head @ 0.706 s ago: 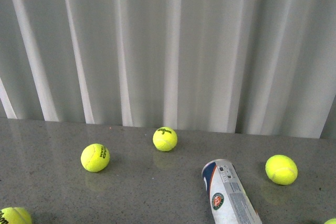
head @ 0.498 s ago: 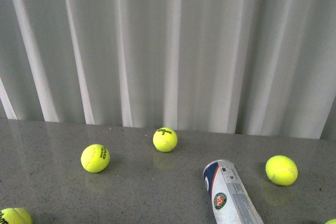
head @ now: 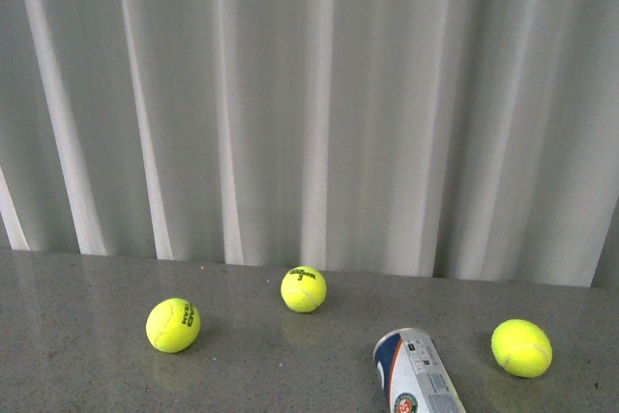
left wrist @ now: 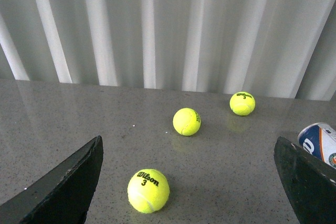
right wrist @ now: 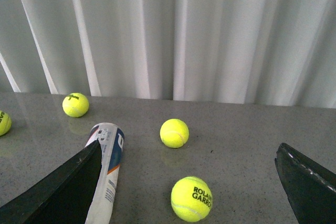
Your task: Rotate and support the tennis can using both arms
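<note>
The tennis can (head: 416,376) lies on its side on the grey table, near the front view's lower edge, which cuts off its near end. Its navy-and-white label and round emblem face up. Neither arm shows in the front view. My left gripper (left wrist: 188,162) is open, its black plates wide apart low over the table, and the tennis can (left wrist: 320,142) peeks out just beyond one plate. My right gripper (right wrist: 189,157) is open too, with the tennis can (right wrist: 107,167) lying right beside one plate and partly hidden by it. Neither gripper touches the can.
Yellow-green tennis balls lie scattered on the table (head: 77,374): one ball (head: 173,325) at the left, one ball (head: 304,289) near the white curtain (head: 309,94), one ball (head: 521,347) right of the can. A Wilson ball (left wrist: 148,190) lies between the left plates, a Roland Garros ball (right wrist: 191,199) between the right ones.
In the front view everything has slid downward: can and balls sit lower, and the ball at the lower left corner has left the picture. Can and balls keep their places relative to each other.
</note>
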Motion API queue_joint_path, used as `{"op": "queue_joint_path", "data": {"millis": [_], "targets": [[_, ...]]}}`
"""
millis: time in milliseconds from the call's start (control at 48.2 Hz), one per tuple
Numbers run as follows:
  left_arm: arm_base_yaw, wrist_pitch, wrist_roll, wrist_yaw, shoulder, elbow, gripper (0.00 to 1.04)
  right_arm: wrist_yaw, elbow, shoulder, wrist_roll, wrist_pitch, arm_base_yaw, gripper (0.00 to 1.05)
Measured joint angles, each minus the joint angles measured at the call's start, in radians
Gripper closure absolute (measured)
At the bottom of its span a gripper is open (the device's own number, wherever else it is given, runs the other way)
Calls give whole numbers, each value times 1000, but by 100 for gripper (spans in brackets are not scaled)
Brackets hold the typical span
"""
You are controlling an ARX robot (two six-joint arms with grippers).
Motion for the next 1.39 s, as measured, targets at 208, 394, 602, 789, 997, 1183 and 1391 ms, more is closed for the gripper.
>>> {"op": "queue_joint_path", "data": {"millis": [208, 394, 602, 789, 997, 1183, 1391], "targets": [[0, 0, 0, 0, 0, 0, 7, 0, 0, 0, 0, 0, 0, 7], [0, 0, 0, 0, 0, 0, 7, 0, 0, 0, 0, 0, 0, 7], [0, 0, 0, 0, 0, 0, 7, 0, 0, 0, 0, 0, 0, 7], [0, 0, 0, 0, 0, 0, 7, 0, 0, 0, 0, 0, 0, 7], [0, 0, 0, 0, 0, 0, 7, 0, 0, 0, 0, 0, 0, 7], [0, 0, 0, 0, 0, 0, 7, -87, 77, 125, 35, -150, -38, 7], [0, 0, 0, 0, -1, 0, 7, -108, 431, 903, 131, -10, 5, 7]]}}
